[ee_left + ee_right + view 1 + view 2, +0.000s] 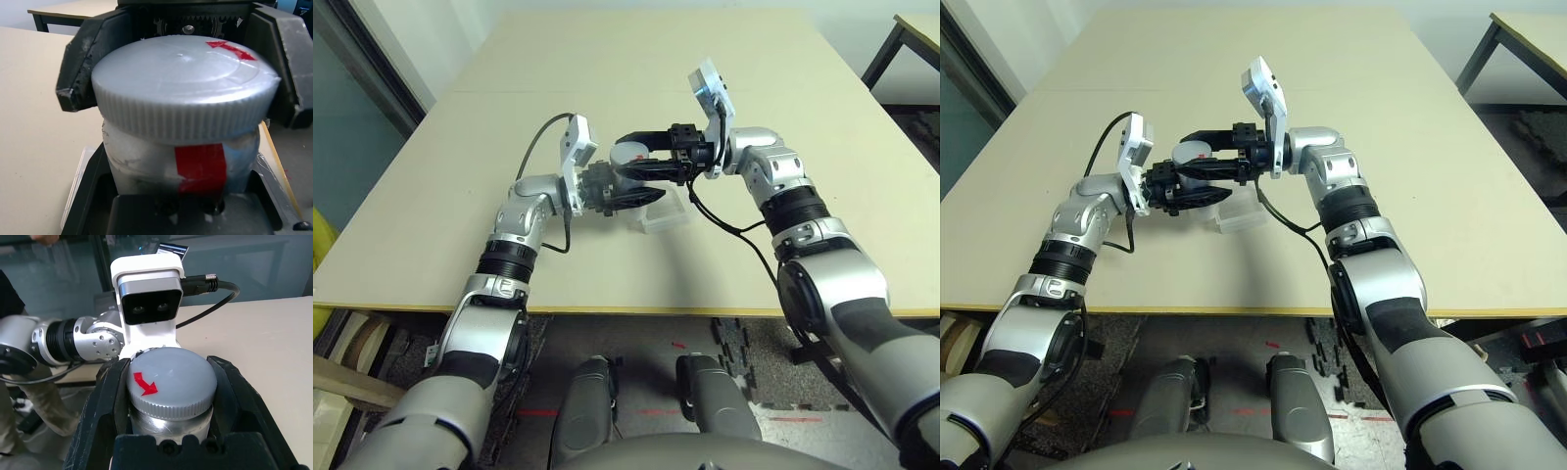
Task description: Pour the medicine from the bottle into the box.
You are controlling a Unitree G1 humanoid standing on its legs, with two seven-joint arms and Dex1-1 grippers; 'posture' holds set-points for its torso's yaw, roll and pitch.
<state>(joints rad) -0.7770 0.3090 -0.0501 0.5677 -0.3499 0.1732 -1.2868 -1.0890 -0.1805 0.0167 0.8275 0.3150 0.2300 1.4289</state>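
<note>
My L arm comes in from the left over the tabletop point(460, 166), elbow bent, wrist turned inward. L gripper point(628, 196) is clamped on the body of the bottle point(628, 160), holding it up off the tabletop, mid-scene. In the L wrist view the bottle sits right between my two black fingers point(85, 196), red-and-white label point(200, 166) facing the cam, grey cap point(183, 93) on top with its red arrow mark point(230, 49) near the rim. Cap is on, threads not exposed.

Just below and a bit right of the bottle: the box point(658, 213), clear plastic, sitting flat on the tabletop, partly hidden under my L gripper. Can't tell if anything's inside it. Medicine itself not visible — bottle is closed.

Moving right: R gripper point(646, 157) reaches in from the right, roughly level, and grips the cap from opp. side. R wrist view confirms: both fingers point(105, 396) pressed against the cap's ribbed edge, one each side, red arrow facing up at the cam. Beyond the cap there, my L wrist cam housing point(149, 298), white, w/ black cable point(215, 289). A person's clothed legs show at the far edge of that view.

R arm bends back to the right, forearm above the tabletop.
</note>
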